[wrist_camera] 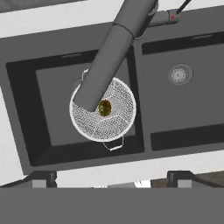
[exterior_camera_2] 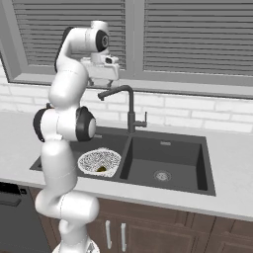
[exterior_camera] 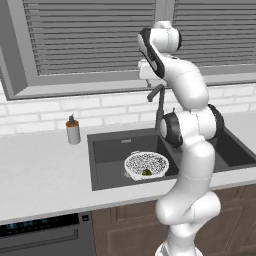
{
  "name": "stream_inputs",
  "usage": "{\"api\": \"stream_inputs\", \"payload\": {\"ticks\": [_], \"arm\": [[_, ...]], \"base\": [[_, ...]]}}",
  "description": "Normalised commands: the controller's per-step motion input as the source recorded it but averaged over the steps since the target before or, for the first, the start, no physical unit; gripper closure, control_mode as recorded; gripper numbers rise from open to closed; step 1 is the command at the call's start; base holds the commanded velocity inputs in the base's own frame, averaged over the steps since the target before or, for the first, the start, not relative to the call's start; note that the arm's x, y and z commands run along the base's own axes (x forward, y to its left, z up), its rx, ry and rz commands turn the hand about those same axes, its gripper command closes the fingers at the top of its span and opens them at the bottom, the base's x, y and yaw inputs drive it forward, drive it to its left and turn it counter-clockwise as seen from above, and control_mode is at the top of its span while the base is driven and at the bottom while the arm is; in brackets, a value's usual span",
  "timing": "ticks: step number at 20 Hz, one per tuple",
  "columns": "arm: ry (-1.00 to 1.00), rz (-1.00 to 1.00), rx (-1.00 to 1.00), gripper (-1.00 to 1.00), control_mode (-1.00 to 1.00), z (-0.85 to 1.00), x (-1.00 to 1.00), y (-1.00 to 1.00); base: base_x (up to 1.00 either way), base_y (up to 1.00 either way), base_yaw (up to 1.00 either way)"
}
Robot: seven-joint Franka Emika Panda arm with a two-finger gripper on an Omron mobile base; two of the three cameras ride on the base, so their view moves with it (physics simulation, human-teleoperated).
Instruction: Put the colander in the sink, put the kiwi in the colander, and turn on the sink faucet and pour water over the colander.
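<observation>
The end effector (exterior_camera_2: 101,83) is high above the sink (exterior_camera_2: 207,165), near the top of the sink faucet (exterior_camera_2: 129,101), and its two fingers are wide apart with nothing between them. Far below it, the colander (wrist_camera: 114,119) lies in the left basin, and the kiwi (wrist_camera: 105,107) rests inside the colander, near its middle. The spout of the faucet is turned over the left basin, above the colander.

The hand view looks straight down: there the spout crosses part of the colander, the kiwi sits just beside the spout's end, and the round drain (wrist_camera: 180,74) of the right basin is seen. The left base view shows a small soap dispenser (exterior_camera: 73,131) on the table (exterior_camera: 35,170), left of the sink, and a dishwasher panel (exterior_camera: 40,225) under the table. No writing can be read.
</observation>
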Motion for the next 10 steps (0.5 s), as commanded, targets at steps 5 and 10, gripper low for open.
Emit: {"api": "stream_inputs", "payload": {"ticks": [5, 10], "arm": [[-0.14, 0.0, 0.01, -1.0, -1.0, 0.16, -0.61, -0.93], [-0.2, 0.01, 0.05, -1.0, -1.0, -0.05, -0.61, -1.0]], "base": [[0.0, 0.0, 0.0], [0.0, 0.0, 0.0]]}}
